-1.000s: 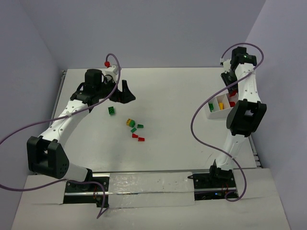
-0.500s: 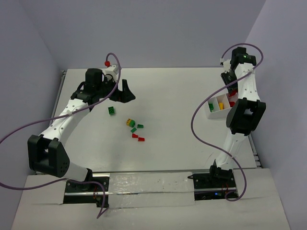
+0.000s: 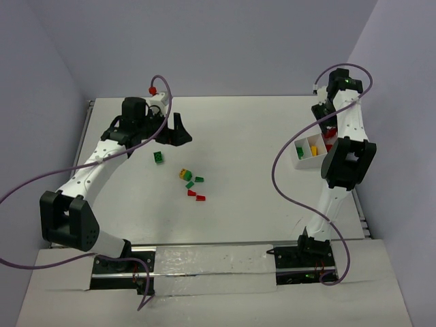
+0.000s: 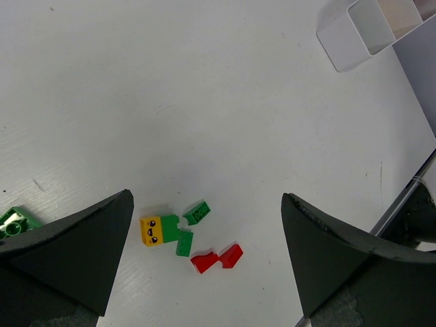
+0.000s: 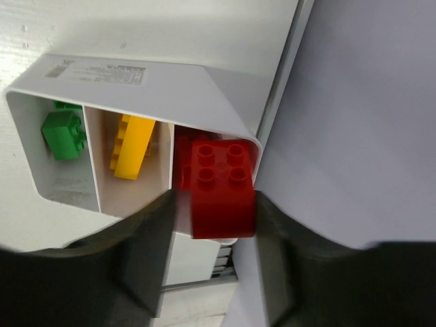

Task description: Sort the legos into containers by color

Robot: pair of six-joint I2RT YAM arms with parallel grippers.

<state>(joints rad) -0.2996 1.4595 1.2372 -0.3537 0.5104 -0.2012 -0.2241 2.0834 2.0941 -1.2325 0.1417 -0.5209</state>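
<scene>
- A green brick (image 5: 63,133) and a yellow brick (image 5: 133,146) are sorted into the tray (image 5: 136,75).
- A red brick (image 5: 221,187) is poised between the right gripper (image 5: 214,211) fingers; whether it is clamped cannot be told.
- Loose legos (image 3: 191,184) are left unsorted; the left gripper (image 4: 206,201) is spread wide, empty.

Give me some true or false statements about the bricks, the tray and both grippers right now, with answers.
1. The left gripper is open and holds nothing. True.
2. The middle compartment of the tray holds green bricks. False: a yellow brick lies there; the green brick is in an end compartment.
3. A red brick sits between the right gripper's fingers, over the tray's other end compartment. True.
4. Every brick outside the tray is red. False: a yellow-and-green stack lies there too.
</scene>
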